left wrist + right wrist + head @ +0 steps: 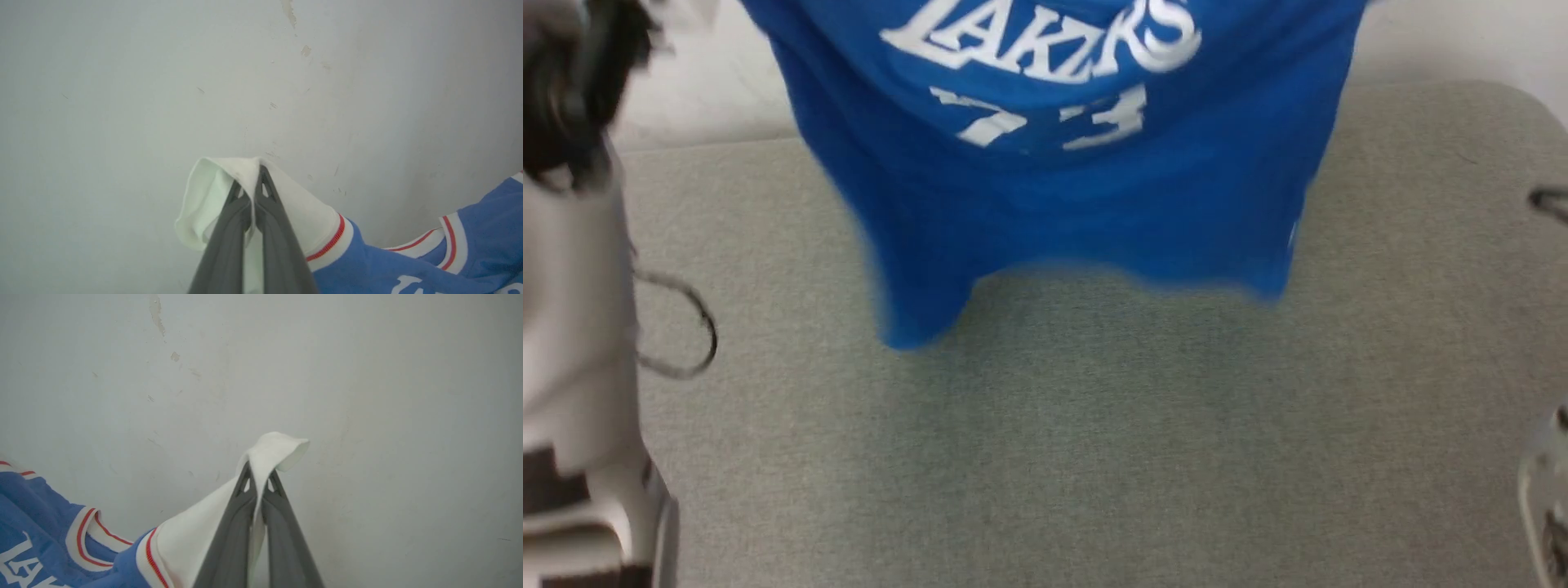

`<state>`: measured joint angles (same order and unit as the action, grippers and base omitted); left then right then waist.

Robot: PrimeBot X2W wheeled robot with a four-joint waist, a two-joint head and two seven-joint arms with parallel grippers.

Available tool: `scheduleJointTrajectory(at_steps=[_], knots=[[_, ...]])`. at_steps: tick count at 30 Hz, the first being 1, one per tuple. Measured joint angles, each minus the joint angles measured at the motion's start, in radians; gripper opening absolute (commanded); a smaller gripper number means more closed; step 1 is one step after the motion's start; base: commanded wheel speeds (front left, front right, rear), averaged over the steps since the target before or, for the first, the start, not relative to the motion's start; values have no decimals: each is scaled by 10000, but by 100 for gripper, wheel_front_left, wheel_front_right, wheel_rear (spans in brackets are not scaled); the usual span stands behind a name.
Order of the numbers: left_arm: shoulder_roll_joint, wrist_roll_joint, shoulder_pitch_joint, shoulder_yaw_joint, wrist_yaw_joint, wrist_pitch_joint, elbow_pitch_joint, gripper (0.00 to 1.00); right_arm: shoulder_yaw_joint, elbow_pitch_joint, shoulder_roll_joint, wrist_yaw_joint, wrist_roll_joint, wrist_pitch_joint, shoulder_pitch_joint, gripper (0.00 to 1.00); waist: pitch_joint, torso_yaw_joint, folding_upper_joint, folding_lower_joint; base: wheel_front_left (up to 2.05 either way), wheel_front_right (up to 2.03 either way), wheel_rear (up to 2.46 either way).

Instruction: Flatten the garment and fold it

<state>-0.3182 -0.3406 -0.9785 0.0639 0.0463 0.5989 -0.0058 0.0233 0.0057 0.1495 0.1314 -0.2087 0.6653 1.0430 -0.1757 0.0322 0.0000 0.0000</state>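
A royal-blue jersey T-shirt with white lettering and red-and-white striped trim [1078, 188] hangs spread in the air above the grey cloth-covered bench [1094, 457], its blurred hem seemingly clear of the surface. The left pincer [250, 179] is clenched on one white sleeve end [200, 204] and the right pincer [258, 471] on the opposite white sleeve end [278, 447]. The flattening step appears to be in hand, and the next move likely calls for lowering both arms evenly, hem first, to lay the shirt smooth before any fold.
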Motion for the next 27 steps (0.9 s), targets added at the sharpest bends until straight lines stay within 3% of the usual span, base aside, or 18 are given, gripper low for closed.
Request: scheduleJointTrajectory(at_steps=[8,15,27], knots=[[-174,376,-2071,174,-12,240,1797,0,-364,2209,-123,0,575,-151,2105,0,-226,268,0,1,0,0,0],[-184,500,-3543,240,86,136,2439,0,-192,3538,-107,0,1011,-268,3583,0,-1051,355,0,2,0,0,0],[-150,433,-6049,-113,146,-2034,2949,0,-96,3860,280,0,1743,-1250,5930,0,-3273,216,0,4,0,0,0]])
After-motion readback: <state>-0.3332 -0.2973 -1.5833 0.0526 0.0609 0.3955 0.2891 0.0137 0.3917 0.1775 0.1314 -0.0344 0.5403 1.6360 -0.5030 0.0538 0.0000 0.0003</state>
